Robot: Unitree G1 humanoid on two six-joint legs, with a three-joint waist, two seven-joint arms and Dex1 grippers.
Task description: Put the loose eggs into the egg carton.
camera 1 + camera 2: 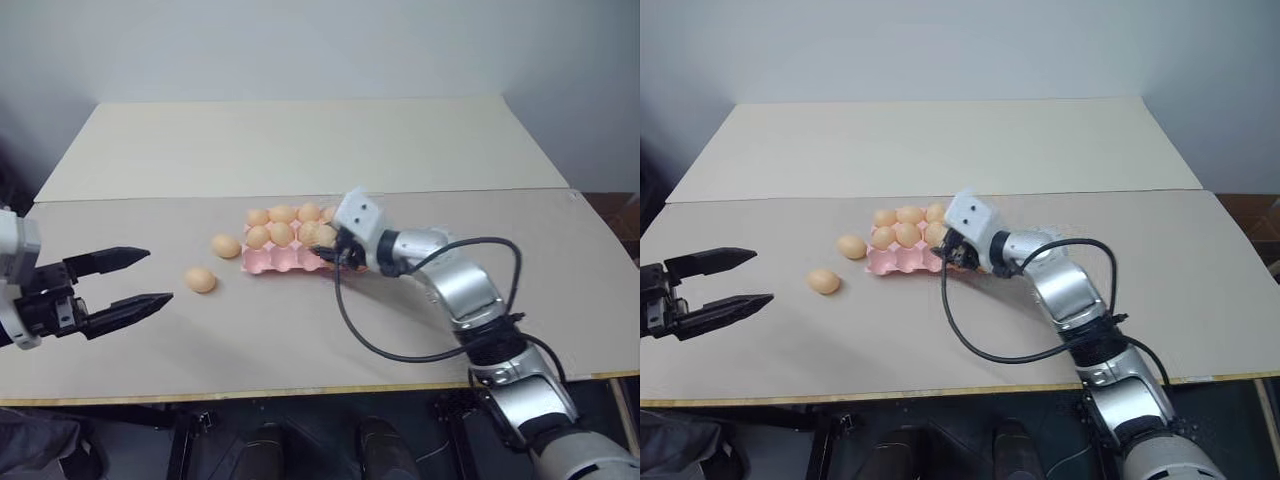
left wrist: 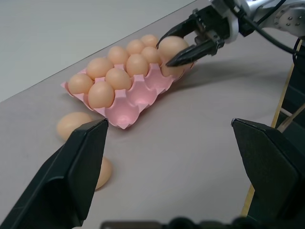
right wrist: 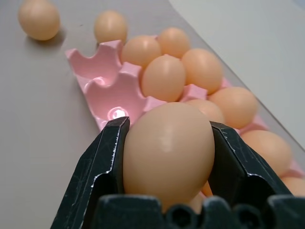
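My right arm (image 1: 470, 290): silver shells, black joints, white camera block (image 1: 358, 213) at wrist, black cable (image 1: 400, 350) looping lower right of frame. Left gripper (image 1: 135, 283), left edge: two black tapered fingers on white-grey wrist housing (image 1: 12, 250).

Head stereo pair: high, looking fwd/down over table (image 1: 300, 340). Wrist cams: low, close, both facing egg carton (image 2: 138, 93); shared w/ head views.

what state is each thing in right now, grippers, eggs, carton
left gripper: open, empty, above the table
right gripper: shut on an egg over the carton
held egg: clamped between both fingers
egg carton: partly filled, near cups empty
two loose eggs: lying on the table beside the carton
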